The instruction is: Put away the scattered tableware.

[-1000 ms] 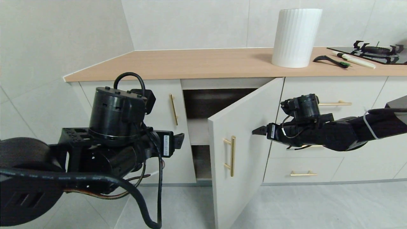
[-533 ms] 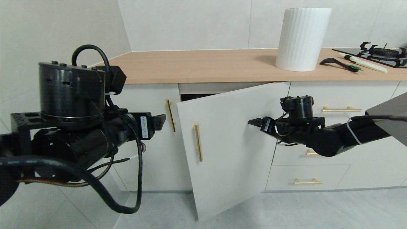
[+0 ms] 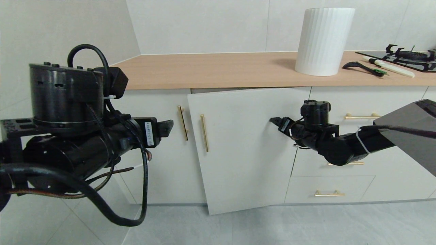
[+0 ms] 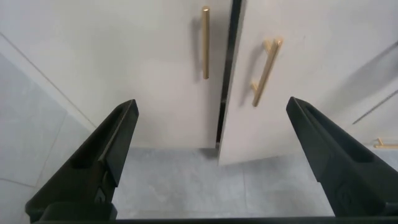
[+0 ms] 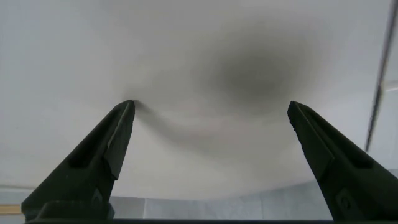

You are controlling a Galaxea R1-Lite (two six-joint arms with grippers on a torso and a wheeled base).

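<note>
The right gripper [image 3: 275, 121], wide and empty, touches the nearly shut cabinet door [image 3: 245, 149]; a gentle, square push should seat it flush. The left gripper [image 3: 168, 124], also wide, hangs clear. A black utensil [image 3: 357, 65] and a knife [image 3: 390, 68] lie on the countertop [image 3: 211, 69].

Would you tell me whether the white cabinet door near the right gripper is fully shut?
Slightly ajar: the white cabinet door stands out from its neighbours, with a dark gap beside its handle edge.

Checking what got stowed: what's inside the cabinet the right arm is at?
Only a thin dark gap shows beside the nearly shut cabinet door. Shelves and any contents are covered by the door. The open right end effector sits at its face.
</note>
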